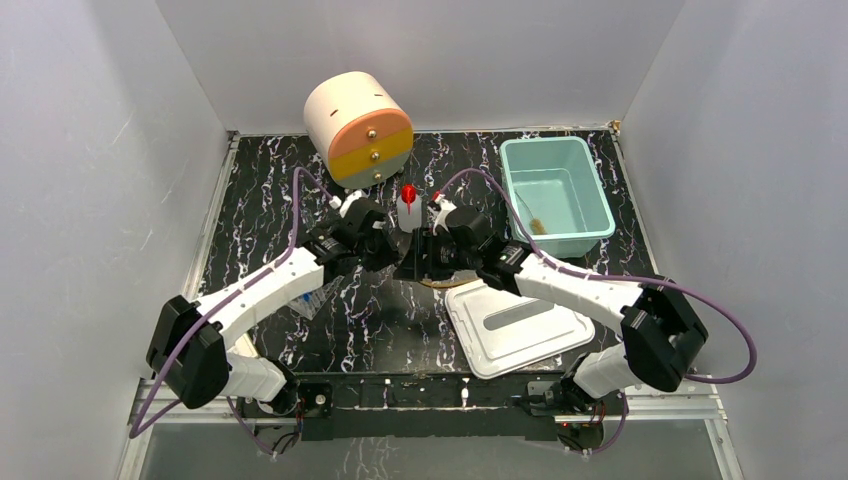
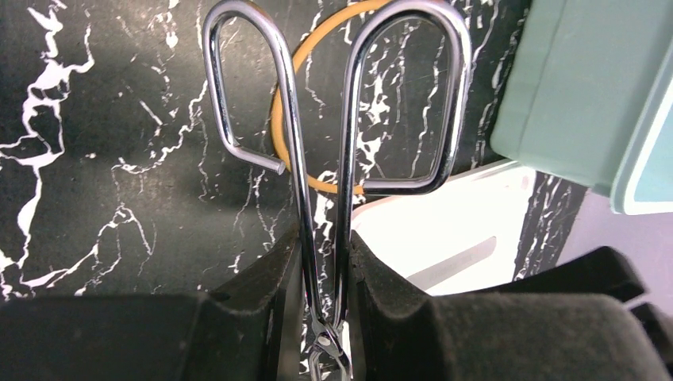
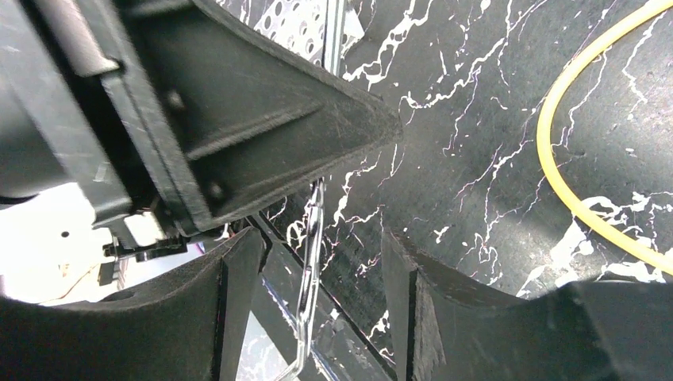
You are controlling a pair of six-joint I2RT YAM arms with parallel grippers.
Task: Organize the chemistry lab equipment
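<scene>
My left gripper (image 1: pixel 398 250) (image 2: pixel 324 238) is shut on the metal forceps (image 2: pixel 317 143), clamping the two shanks near the pivot; the loop handles point away from it. My right gripper (image 1: pixel 434 256) (image 3: pixel 321 246) is open, with the forceps' thin jaw end (image 3: pixel 311 270) standing between its fingers, touching neither. The tan tubing loop (image 2: pixel 279 119) (image 3: pixel 555 167) lies on the table beneath. The white squeeze bottle with red nozzle (image 1: pixel 408 206) stands just behind the grippers. The clear tube rack with blue-capped tubes (image 1: pixel 312 300) lies partly hidden under my left arm. A brown-bristled brush (image 1: pixel 538 224) lies in the teal bin.
The teal bin (image 1: pixel 590 190) (image 2: pixel 587 87) stands at the back right. Its white lid (image 1: pixel 515 325) (image 2: pixel 444 230) lies flat in front of my right arm. The cream, orange and yellow drum drawer unit (image 1: pixel 358 128) stands at the back centre. Grey walls enclose the table.
</scene>
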